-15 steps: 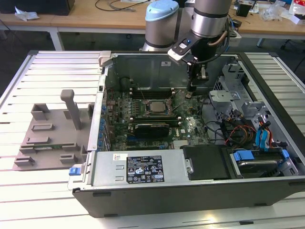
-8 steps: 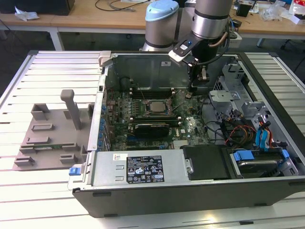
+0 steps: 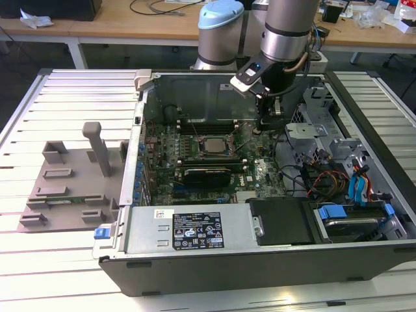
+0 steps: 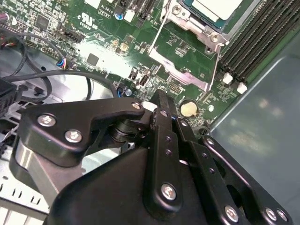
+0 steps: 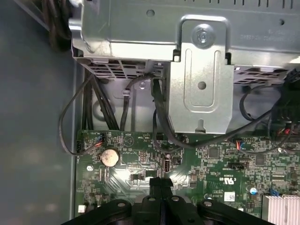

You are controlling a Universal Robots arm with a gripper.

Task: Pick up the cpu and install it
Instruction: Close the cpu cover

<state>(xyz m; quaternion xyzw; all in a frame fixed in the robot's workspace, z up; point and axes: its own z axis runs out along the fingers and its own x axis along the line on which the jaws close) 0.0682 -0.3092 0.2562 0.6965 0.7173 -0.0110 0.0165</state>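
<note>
one cpu (image 3: 213, 144) in socket (image 4: 206, 32), gripper (image 5: 161, 183) pinched closed nearby

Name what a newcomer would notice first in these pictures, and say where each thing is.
An open computer case fills the middle of the exterior view, its green motherboard bare. The gripper hangs low over the board, fingers shut on nothing, toward the exterior view's right of the silvery cpu seated mid-board.

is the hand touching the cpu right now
Apart. In the second wrist view the hand ends short of the cpu, with green board showing between them.
</note>
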